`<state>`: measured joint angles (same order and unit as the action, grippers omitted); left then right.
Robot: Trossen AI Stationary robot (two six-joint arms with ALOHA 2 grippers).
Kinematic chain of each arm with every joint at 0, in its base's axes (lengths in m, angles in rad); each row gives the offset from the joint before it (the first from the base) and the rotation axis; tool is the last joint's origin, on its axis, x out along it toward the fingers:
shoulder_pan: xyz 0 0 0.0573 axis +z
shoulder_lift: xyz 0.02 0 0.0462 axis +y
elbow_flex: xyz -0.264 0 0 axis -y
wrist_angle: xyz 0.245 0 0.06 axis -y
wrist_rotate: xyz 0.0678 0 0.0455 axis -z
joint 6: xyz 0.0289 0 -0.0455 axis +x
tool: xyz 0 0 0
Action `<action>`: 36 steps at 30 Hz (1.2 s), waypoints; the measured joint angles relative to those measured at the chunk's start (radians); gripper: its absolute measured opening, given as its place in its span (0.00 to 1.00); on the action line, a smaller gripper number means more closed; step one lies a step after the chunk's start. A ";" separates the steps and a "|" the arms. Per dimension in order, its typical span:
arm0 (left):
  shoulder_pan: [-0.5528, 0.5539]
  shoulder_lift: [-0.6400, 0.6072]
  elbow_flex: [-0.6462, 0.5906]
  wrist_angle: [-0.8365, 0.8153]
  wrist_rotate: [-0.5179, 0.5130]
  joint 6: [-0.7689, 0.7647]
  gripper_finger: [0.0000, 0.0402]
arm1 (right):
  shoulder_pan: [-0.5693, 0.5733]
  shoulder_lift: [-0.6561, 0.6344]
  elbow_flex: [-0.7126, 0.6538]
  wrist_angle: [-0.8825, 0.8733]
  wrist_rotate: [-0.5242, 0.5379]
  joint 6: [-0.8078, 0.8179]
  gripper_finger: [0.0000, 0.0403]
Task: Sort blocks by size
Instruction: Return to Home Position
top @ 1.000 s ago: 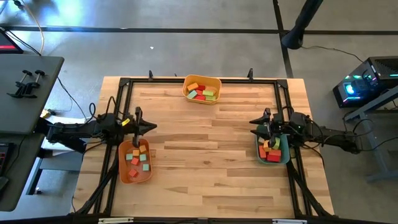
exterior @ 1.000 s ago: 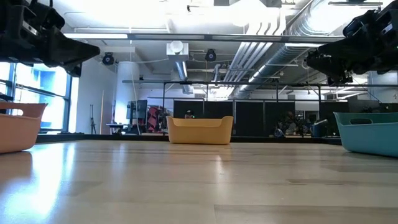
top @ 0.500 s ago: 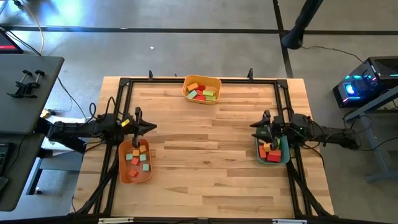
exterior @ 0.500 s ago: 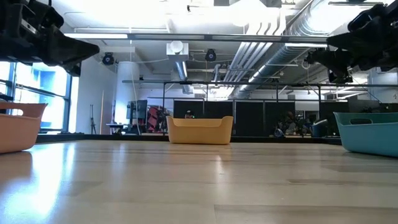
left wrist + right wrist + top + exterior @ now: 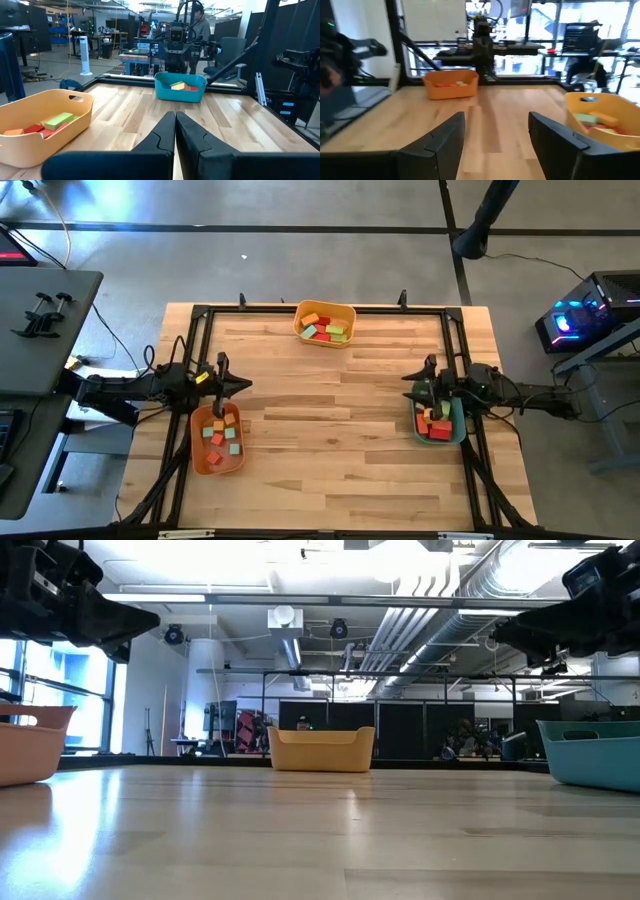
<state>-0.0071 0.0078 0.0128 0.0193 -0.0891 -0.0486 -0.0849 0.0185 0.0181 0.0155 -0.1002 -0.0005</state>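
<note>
Near edge to mid-table (image 5: pixel 330 430): bare wood in both the high and low views; nothing loose; all blocks (image 5: pixel 222 442) inside bins.

Mid-table, left side: left gripper (image 5: pixel 232 385) parked above the far end of the orange bin (image 5: pixel 196 458); fingers (image 5: pixel 155 140) pressed together on nothing; same pose as a second ago. Orange bin loaded with small pieces in red, green and orange.

Mid-table, right side: right gripper (image 5: pixel 418 388) above the far inner corner of the teal bin (image 5: pixel 461 425); fingers (image 5: pixel 445 137) about half open, nothing between them. Only change over the last second: turned slightly in the low view. Reads as backing off after a drop, not reaching for anything. Teal bin holding chunkier pieces, red and orange-yellow.

Far edge: yellow bin (image 5: pixel 350 315) with red, green and orange pieces inside.

Judgement: sorting looks finished, with three bins filled and no strays; only the right arm's retreat to rest left. Low risk; just need to keep clear of the teal bin's rim on the way back.
</note>
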 joint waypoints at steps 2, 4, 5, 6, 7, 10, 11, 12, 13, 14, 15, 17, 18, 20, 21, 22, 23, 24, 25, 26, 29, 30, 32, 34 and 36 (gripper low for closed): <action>0.000 0.000 0.000 0.000 0.000 0.000 0.00 | 0.000 0.000 0.000 -0.001 0.028 -0.025 0.53; 0.000 0.000 0.000 0.000 0.000 0.000 0.00 | 0.000 0.000 0.000 -0.003 0.046 -0.032 0.53; 0.000 0.000 0.000 0.000 0.000 0.000 0.00 | 0.000 0.000 0.000 -0.006 0.046 -0.034 0.53; 0.000 0.000 0.000 0.000 0.000 0.000 0.00 | 0.000 0.000 0.000 -0.010 0.045 -0.034 0.53; 0.000 0.000 0.000 0.000 0.000 0.000 0.00 | 0.000 0.000 0.000 -0.015 0.045 -0.034 0.53; 0.000 0.000 0.000 0.000 -0.001 0.022 0.00 | 0.000 0.000 0.000 -0.016 0.045 -0.034 0.53; 0.000 0.000 0.000 0.000 -0.001 0.046 0.00 | 0.000 0.000 0.000 -0.016 0.045 -0.034 0.53; 0.000 0.000 0.000 0.000 -0.001 0.068 0.00 | 0.000 0.000 0.000 -0.016 0.045 -0.034 0.53; 0.000 0.000 0.000 0.000 -0.001 0.080 0.00 | 0.000 0.000 0.000 -0.016 0.045 -0.034 0.53; 0.000 0.000 0.000 0.000 -0.001 0.084 0.00 | 0.000 0.000 0.000 -0.016 0.045 -0.034 0.53; 0.000 0.000 0.000 0.000 -0.001 0.084 0.00 | 0.000 0.000 0.000 -0.016 0.045 -0.034 0.53; 0.000 0.000 0.000 0.000 -0.001 0.085 0.00 | 0.000 0.000 0.000 -0.016 0.045 -0.034 0.53; 0.000 0.000 0.000 0.000 -0.001 0.085 0.00 | 0.000 0.000 0.000 -0.016 0.045 -0.034 0.53; 0.000 0.000 0.000 0.000 -0.001 0.085 0.00 | 0.000 0.000 0.000 -0.016 0.045 -0.034 0.53; 0.000 0.000 0.000 0.000 -0.001 0.086 0.00 | 0.000 0.000 0.000 -0.016 0.045 -0.034 0.53; 0.000 0.000 0.000 0.000 -0.001 0.086 0.00 | 0.000 0.000 0.000 -0.016 0.045 -0.034 0.53; 0.000 0.000 0.000 0.000 -0.001 0.086 0.00 | 0.000 0.000 0.000 -0.016 0.045 -0.034 0.53; 0.000 0.000 0.000 0.000 -0.001 0.084 0.00 | 0.000 0.000 0.000 -0.016 0.045 -0.034 0.53; 0.000 0.000 0.000 0.000 -0.001 0.077 0.00 | 0.000 0.000 0.000 -0.016 0.045 -0.034 0.53; 0.000 0.000 0.000 0.000 -0.001 0.064 0.00 | 0.000 0.000 0.000 -0.016 0.045 -0.034 0.53; 0.000 0.000 0.000 0.000 0.000 -0.015 0.00 | 0.000 0.000 0.000 -0.016 0.045 -0.034 0.53; 0.000 0.000 0.000 0.000 0.000 -0.017 0.00 | 0.000 0.000 0.000 -0.016 0.045 -0.034 0.53; 0.000 0.000 0.000 -0.001 0.000 -0.007 0.00 | 0.000 0.000 0.000 -0.016 0.045 -0.034 0.53; -0.001 0.000 0.000 -0.001 0.000 -0.002 0.00 | 0.000 0.000 0.000 -0.016 0.045 -0.034 0.53; -0.001 0.000 0.000 -0.001 0.000 -0.002 0.00 | 0.000 0.000 0.000 -0.016 0.045 -0.034 0.53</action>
<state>-0.0078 0.0082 0.0128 0.0185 -0.0891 -0.0502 -0.0849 0.0185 0.0177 -0.0006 -0.0555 -0.0343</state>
